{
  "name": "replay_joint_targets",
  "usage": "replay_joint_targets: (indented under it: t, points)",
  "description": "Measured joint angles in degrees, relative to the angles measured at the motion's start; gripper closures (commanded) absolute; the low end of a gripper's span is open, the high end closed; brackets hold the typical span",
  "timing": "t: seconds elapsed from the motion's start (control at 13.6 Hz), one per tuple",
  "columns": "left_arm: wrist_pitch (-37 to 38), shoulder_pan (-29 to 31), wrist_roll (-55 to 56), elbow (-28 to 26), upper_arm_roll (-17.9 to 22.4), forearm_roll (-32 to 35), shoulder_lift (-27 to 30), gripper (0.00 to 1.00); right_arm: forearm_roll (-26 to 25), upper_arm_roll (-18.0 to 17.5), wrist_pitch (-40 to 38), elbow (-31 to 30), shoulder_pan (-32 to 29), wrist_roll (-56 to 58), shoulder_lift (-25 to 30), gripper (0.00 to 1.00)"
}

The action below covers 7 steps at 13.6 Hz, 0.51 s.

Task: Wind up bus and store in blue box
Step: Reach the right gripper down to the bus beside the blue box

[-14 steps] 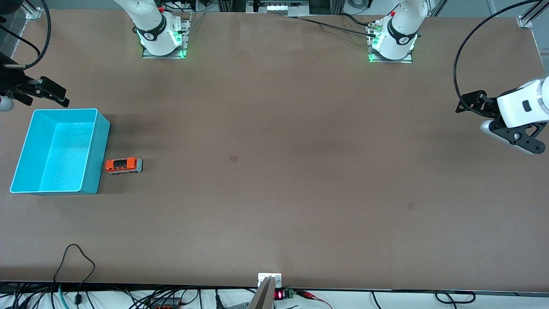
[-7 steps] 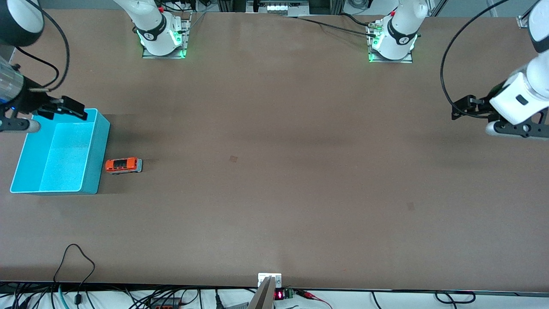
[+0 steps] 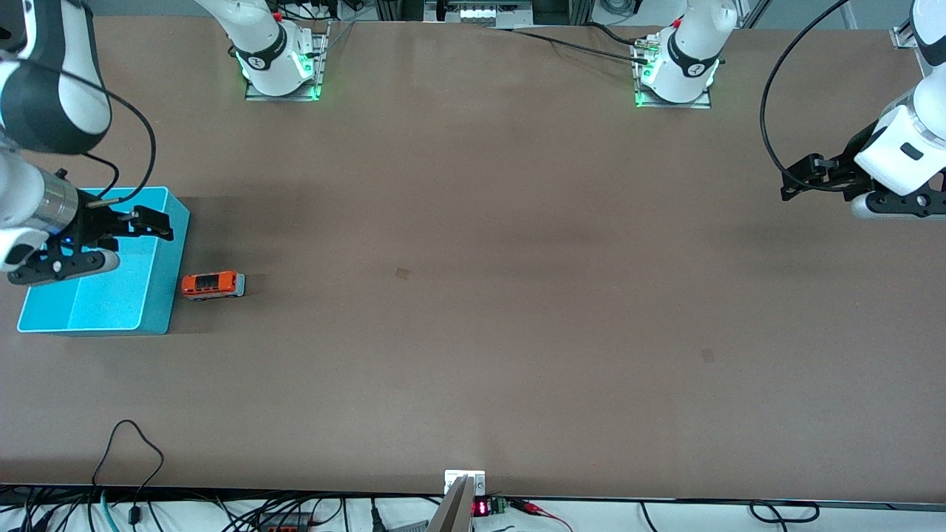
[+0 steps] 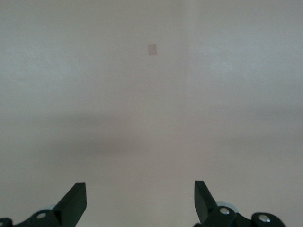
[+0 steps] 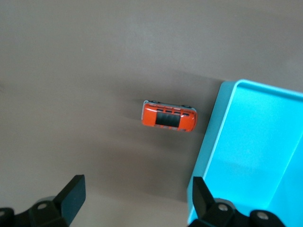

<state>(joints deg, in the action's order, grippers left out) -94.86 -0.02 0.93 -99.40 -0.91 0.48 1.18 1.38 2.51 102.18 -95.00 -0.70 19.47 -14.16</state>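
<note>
The small orange bus (image 3: 213, 284) lies on the table, beside the blue box (image 3: 171, 275) on the side toward the left arm's end. My right gripper (image 3: 151, 224) is open and empty in the air over the box's edge that faces the bus. In the right wrist view the bus (image 5: 169, 117) and the box's rim (image 5: 215, 137) lie ahead of the open right gripper (image 5: 137, 189). My left gripper (image 3: 797, 179) is open and empty over bare table at the left arm's end. The left wrist view shows the left gripper (image 4: 138, 189) above plain table.
A small dark patch (image 3: 403, 273) marks the middle of the table. Another patch lies nearer the camera and shows in the left wrist view (image 4: 152, 49). A black cable loop (image 3: 127, 443) lies at the table's front edge.
My right arm has swung in from the table's end over the blue box toward the bus. My left arm has shifted a little. The bus and box have not moved.
</note>
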Motion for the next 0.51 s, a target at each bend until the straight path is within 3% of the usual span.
replay_joint_targets:
  t: [0.29,0.51]
  points:
    - [1.3,-0.46,0.14,0.23,-0.29,-0.02,0.54,0.0,2.54,0.38,5.15,-0.23,-1.79,14.85,-5.65,0.0]
    - [1.56,-0.47,0.2,0.63,-0.29,-0.02,0.68,0.0,2.54,0.37,12.89,-3.98,-1.96,33.87,-7.76,0.0]
